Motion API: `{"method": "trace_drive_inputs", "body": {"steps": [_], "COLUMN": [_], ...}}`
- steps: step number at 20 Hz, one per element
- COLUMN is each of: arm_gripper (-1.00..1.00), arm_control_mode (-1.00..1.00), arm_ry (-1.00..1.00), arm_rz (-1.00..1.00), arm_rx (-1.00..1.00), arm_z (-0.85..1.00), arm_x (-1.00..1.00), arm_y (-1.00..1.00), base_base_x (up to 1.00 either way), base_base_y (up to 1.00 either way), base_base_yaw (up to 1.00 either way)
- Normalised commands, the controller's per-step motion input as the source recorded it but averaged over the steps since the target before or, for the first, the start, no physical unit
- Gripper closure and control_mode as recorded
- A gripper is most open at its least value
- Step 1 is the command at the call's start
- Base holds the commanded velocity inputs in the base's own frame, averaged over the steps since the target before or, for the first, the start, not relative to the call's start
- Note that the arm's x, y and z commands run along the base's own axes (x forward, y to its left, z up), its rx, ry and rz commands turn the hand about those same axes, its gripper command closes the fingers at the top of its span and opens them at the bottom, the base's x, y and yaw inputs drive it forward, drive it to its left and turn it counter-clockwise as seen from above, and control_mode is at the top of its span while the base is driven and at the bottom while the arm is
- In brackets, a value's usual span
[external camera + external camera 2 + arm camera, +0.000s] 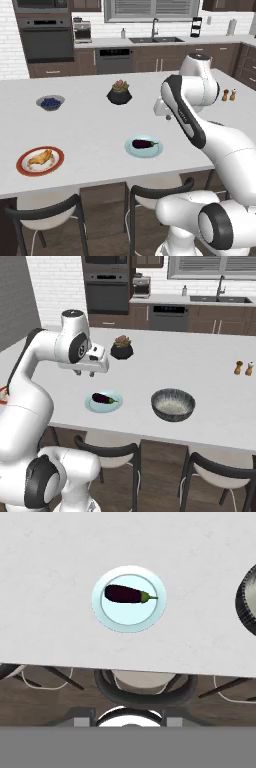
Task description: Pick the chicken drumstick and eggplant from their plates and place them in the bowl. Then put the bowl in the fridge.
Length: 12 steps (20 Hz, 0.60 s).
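The eggplant (143,144) (103,399) (125,594) lies on the pale blue-green plate (134,150) (95,406) (130,618) near the island's front edge. To its left, the chicken drumstick (41,158) rests on the orange-rimmed plate (23,167). The dark bowl (173,404) (248,599) stands to the right of the eggplant's plate with nothing in it. My gripper (167,117) (84,374) hangs above the counter, a little behind the eggplant, pointing down. Its fingers are apart with nothing between them. A tall grey panel (15,301) rises at the far left; I cannot tell whether it is the fridge.
A black pot with a plant (119,93) (121,348) and a small bowl of blue berries (50,103) stand further back on the island. Salt and pepper shakers (244,368) sit at the right. Stools (50,215) (107,456) stand under the front edge.
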Motion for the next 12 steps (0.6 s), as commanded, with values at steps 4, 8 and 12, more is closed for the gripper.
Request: {"method": "trace_drive_inputs", "body": {"steps": [4,8,12], "arm_gripper": [-1.0,-1.0,-1.0], "arm_control_mode": [-1.0,-1.0,-1.0], "arm_ry": [-0.05,-0.04,0.0], "arm_rz": [0.03,0.41,0.71], "arm_rx": [0.0,0.0,0.02], "arm_z": [-0.21,-0.51,-0.65], "arm_x": [0.06,0.2,0.24], "arm_y": [-0.03,0.0,-0.33], "base_base_x": [0.0,0.0,0.0], "base_base_y": [0.0,0.0,0.0], "base_base_yaw": [0.0,0.0,0.0]}}
